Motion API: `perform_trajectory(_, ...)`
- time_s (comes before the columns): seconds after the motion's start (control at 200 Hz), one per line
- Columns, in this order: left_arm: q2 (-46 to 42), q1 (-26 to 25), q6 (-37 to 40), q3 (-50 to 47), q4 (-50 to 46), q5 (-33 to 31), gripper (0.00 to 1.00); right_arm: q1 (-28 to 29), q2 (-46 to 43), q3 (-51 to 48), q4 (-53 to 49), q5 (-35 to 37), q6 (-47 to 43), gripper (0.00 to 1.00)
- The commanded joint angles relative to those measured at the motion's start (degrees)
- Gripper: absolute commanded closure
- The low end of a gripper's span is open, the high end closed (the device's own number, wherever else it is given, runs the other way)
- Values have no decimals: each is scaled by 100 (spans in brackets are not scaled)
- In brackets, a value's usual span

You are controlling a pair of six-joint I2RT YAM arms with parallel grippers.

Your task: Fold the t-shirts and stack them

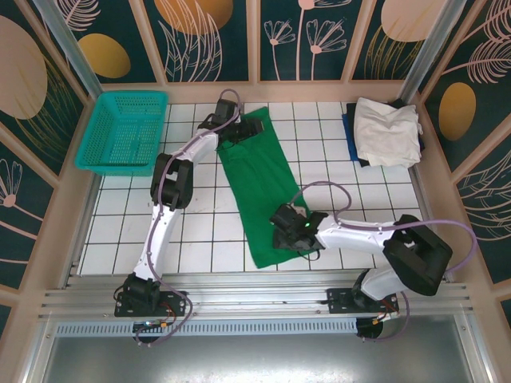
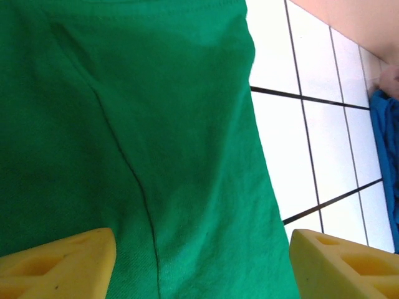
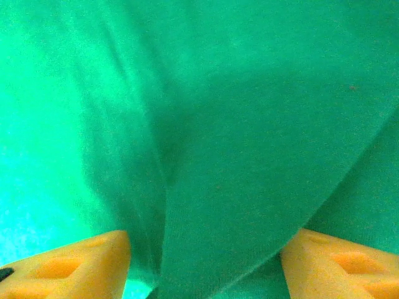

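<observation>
From above, the emerald green cloth t-shirt (image 1: 255,191) lies folded into a long strip down the middle of the white tiled table (image 1: 120,231), running from 12 o'clock towards 6. The left gripper (image 1: 239,128) sits at its far end, the right gripper (image 1: 286,233) at its near end. A teal plastic mesh basket (image 1: 124,132) stands at 10 o'clock. At 2 o'clock an off-white cloth t-shirt (image 1: 387,132) tops a pile, with a blue t-shirt (image 1: 350,136) and a black t-shirt (image 1: 363,163) edging out beneath. I count four shirts, one basket and two grippers.

The left wrist view adds texture: the emerald green cloth t-shirt (image 2: 124,124) is smooth knit with one dark crease. White tiles lie at its 3 o'clock side, then a sliver of the blue t-shirt (image 2: 389,162). The left gripper (image 2: 202,249) spreads its yellow fingers (image 2: 56,265) wide above flat cloth, gripping nothing.

The right wrist view sits closer. The emerald green cloth t-shirt (image 3: 237,124) rises in a soft ridge between the fingers (image 3: 68,265) of the right gripper (image 3: 206,261), which stand wide apart, not closed on it.
</observation>
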Motion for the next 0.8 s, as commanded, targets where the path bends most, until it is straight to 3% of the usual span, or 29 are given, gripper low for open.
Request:
perform_trajectory(0.0, 311, 10, -122, 326, -12, 272, 25, 540, 433, 423, 22, -503, 476, 35)
perform_trajectory(0.22, -227, -1, 154, 537, -287, 409, 18, 823, 601, 1256, -825, -31, 419, 36)
perform_trajectory(0.36, -1195, 1, 565, -357, -484, 127, 17, 891, 148, 1109, -824, 178, 364, 48)
perform_trajectory(0.671, -3941, -33, 816, -4560, 13, -409, 27, 1007, 417, 856, -1454, 692, 292, 64)
perform_trajectory(0.796, -5240, -183, 689, -6376, 161, -862, 27, 992, 522, 812, -1560, 876, 147, 65)
